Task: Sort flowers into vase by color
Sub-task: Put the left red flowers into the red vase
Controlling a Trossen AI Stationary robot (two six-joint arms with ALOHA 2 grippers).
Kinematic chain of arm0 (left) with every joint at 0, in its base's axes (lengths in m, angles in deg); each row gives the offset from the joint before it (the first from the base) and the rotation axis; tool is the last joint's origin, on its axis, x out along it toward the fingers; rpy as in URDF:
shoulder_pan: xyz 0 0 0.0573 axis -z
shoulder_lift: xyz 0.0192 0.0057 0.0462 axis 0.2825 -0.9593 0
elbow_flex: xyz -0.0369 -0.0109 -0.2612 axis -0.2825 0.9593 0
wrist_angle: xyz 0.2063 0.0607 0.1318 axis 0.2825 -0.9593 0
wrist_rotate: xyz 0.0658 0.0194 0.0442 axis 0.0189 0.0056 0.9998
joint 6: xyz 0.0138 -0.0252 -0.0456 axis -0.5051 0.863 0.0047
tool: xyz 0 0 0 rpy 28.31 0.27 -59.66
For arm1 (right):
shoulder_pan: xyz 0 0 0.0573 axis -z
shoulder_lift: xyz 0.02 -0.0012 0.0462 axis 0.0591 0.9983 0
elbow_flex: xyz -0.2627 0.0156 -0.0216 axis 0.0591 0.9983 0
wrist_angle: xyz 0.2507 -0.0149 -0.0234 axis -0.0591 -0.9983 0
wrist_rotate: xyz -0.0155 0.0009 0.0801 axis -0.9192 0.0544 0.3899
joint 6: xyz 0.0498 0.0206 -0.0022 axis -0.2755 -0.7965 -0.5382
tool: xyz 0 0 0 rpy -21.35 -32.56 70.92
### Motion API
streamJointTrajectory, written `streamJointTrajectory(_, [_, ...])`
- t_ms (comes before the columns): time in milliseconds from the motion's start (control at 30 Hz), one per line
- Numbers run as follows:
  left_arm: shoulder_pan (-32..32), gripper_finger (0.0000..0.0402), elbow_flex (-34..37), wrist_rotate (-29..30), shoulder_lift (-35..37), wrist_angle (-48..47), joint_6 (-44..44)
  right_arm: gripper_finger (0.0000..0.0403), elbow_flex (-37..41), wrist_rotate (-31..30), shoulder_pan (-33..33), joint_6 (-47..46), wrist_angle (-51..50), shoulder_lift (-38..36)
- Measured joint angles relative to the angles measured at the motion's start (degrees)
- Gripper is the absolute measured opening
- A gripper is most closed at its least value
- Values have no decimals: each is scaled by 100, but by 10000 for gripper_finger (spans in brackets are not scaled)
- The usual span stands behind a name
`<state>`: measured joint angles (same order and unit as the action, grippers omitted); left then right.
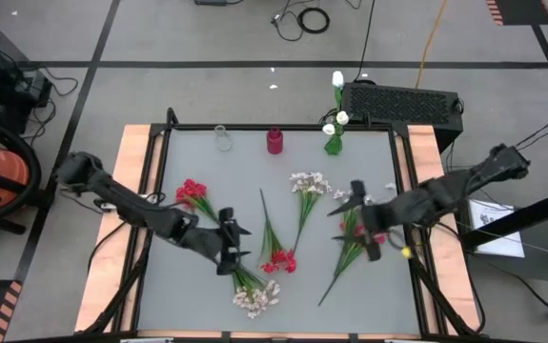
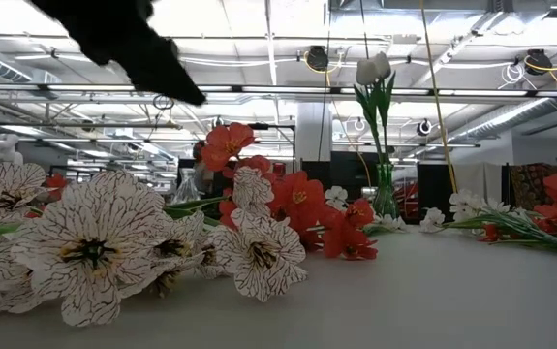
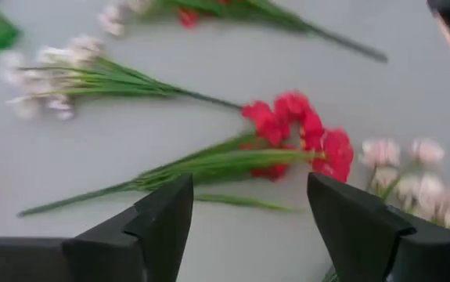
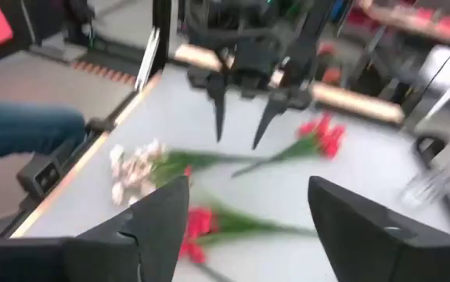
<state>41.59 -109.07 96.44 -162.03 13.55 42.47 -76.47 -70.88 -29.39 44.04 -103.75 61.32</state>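
From above, the grey table (image 1: 197,305) holds loose artificial flowers: a red-bloomed stem (image 1: 193,193) near the left edge, a second red-bloomed stem with long green leaves (image 1: 275,250) in the middle, a cluster of small white blossoms on a green stem (image 1: 307,185) beyond it, and a pale pinkish-white cluster (image 1: 254,297) near the front edge. At the back stand a small clear glass vase (image 1: 222,138), a dark red vase (image 1: 274,141) and a green vase holding white tulip-like buds (image 1: 334,129). The left gripper (image 1: 233,244) hangs with its fingers spread just above the stem of the pale pinkish cluster, holding nothing. The right gripper (image 1: 363,221), also spread, sits over another red-bloomed stem (image 1: 348,252) on the right side. From table height, large cream blossoms with dark veining (image 2: 104,242) fill the near left, red blooms (image 2: 302,204) lie behind them, and the white buds (image 2: 375,70) rise from the green vase (image 2: 385,199). The left wrist camera shows its two dark fingers (image 3: 166,223) wide apart over the middle red stem (image 3: 287,141), with the white cluster (image 3: 48,70) beyond. The right wrist camera shows its own fingers (image 4: 158,215) apart, the left gripper (image 4: 240,117) across the table, and a person's blue-trousered leg (image 4: 21,133) beside the table.
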Motion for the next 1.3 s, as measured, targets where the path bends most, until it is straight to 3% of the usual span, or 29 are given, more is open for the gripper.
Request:
streamJointTrajectory(100, [-309,235,-131,-642,-157,-155,-613,239,0,4,-83,-391,30,548])
streamJointTrajectory(333, [-990,204,-294,-1325,-154,-412,-1642,207,0,2,-23,-1126,275,1742])
streamJointTrajectory(600, [-1136,200,-292,-1004,-154,-1568,-1975,183,0,17,82,-1018,1497,2643])
streamJointTrajectory(767, [-691,200,-289,-1310,-154,-1981,-699,171,-2,17,85,-1237,1839,3018])
streamJointTrajectory(900, [-455,200,-288,-1231,-211,-1923,-800,165,-2,18,86,-1325,1859,3296])
streamJointTrajectory(1033, [-607,200,-288,-1133,-313,-2024,-415,161,-2,3,166,-1295,2061,3526])
streamJointTrajectory(1133, [-738,200,-288,-1053,-315,-2663,807,159,-2,0,207,-1287,2079,3633])
streamJointTrajectory(1300, [-696,200,-286,-913,-266,-4166,3806,159,-2,4,323,-1155,2092,3740])
